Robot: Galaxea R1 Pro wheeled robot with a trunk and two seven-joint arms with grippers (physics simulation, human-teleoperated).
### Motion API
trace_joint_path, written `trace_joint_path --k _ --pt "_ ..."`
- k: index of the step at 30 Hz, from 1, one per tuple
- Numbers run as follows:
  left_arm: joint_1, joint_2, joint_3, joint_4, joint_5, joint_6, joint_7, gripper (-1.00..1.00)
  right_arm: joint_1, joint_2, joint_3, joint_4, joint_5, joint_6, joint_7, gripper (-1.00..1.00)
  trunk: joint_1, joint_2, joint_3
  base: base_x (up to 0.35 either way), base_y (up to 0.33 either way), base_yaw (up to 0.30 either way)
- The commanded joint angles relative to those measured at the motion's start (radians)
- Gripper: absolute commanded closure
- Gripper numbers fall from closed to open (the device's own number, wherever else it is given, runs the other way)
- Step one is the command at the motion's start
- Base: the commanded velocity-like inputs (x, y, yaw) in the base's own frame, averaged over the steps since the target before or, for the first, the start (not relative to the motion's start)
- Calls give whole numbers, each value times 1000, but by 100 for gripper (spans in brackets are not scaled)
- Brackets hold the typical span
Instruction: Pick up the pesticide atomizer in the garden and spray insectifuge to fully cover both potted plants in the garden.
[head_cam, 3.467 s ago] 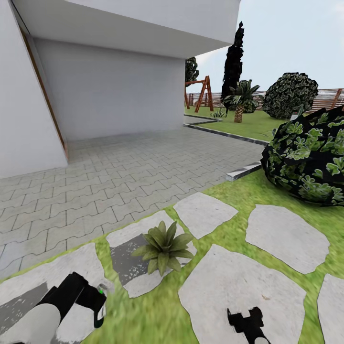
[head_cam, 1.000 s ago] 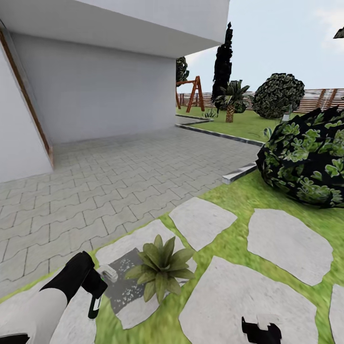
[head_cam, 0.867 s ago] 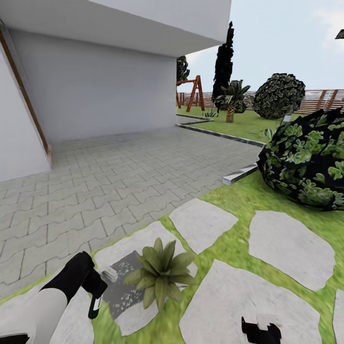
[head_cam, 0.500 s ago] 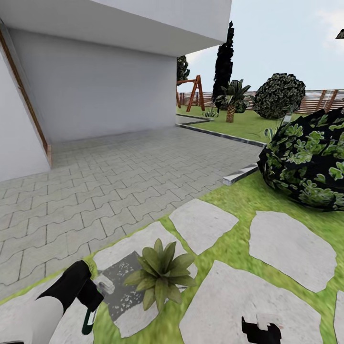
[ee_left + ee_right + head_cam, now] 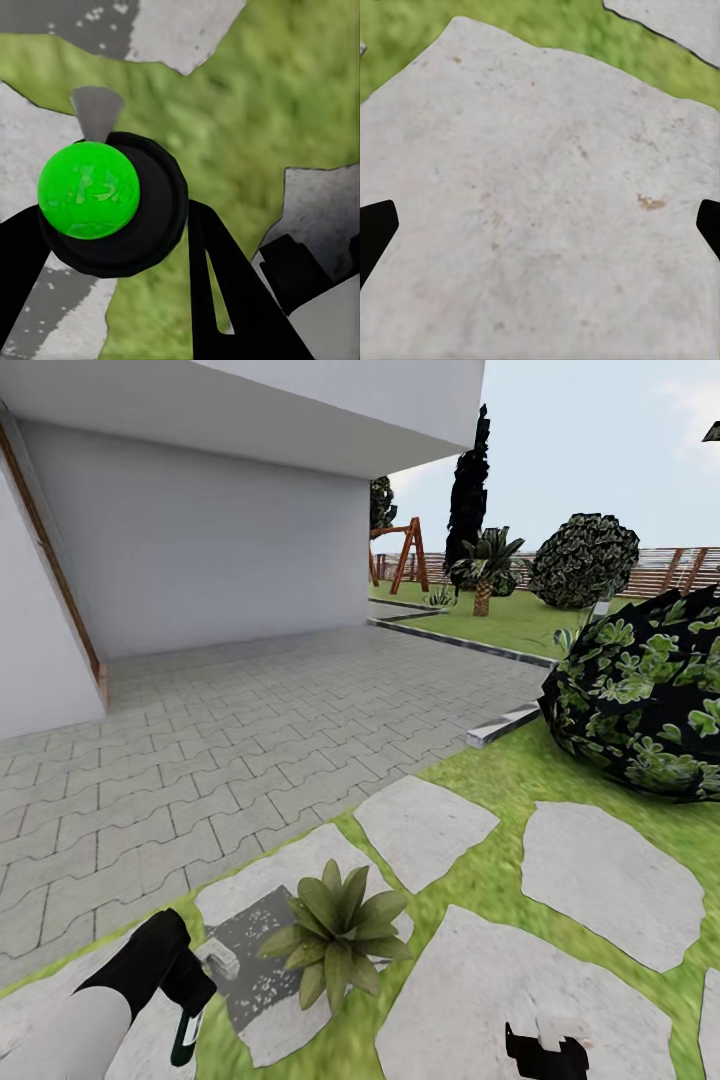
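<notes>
The small dark-green-handled, pale-headed pesticide atomizer (image 5: pixel 205 985) is held clamped in the left gripper (image 5: pixel 190 985) — nozzle toward the low green-leaved potted plant (image 5: pixel 338 930), just right. The right gripper (image 5: pixel 545 1052) is spread, idle.

The left arm (image 5: pixel 85 1025) has a white forearm and a black wrist; both grippers' fingers (image 5: pixel 225 292) are black.
</notes>
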Motion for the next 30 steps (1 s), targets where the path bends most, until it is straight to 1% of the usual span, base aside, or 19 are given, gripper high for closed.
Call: trace_joint_path --k 1,8,9,10,12,17,20,24,25,26,27,30 --pt "1 -1 5 -1 -7 4 -7 100 -1 0 -6 1 11 -4 -4 -100 0 0 -1 0 0 0" --pt "16 9 2 5 -8 -9 -5 100 -1 0 -6 2 11 -4 -4 -100 0 0 -1 0 0 0" --pt "17 10 2 9 -8 -15 -5 100 -1 0 -6 2 11 -4 -4 -100 0 0 -1 0 0 0" --pt "18 10 2 14 -9 -39 -5 100 -1 0 -6 2 11 -4 -3 -100 0 0 -1 0 0 0" --pt "19 10 2 15 -8 -52 -5 100 -1 0 -6 0 11 -4 -2 -100 0 0 -1 0 0 0" --pt "8 1 9 1 1 -53 -8 100 -1 2 -6 -1 11 -4 -3 -100 0 0 -1 0 0 0" --pt "2 6 8 0 6 -55 -12 100 -1 2 -6 -1 12 -4 -4 -100 0 0 -1 0 0 0" --pt "2 13 5 0 -1 -66 -25 100 -1 2 -6 -1 12 -4 -4 -100 0 0 -1 0 0 0" --pt "4 32 3 1 -3 -115 -62 100 -1 2 -6 -1 12 -4 -3 -100 0 0 -1 0 0 0" --pt "6 44 2 1 -4 -148 -81 100 -1 2 -5 -1 12 -4 -3 -100 0 0 -1 0 0 0" --pt "9 60 2 1 -7 -199 -106 100 -1 2 -5 -1 12 -4 -3 -100 0 0 -1 0 0 0" --pt "14 84 1 1 -11 -272 -129 100 -1 2 -4 -1 13 -4 -3 -100 0 0 -1 0 0 0"
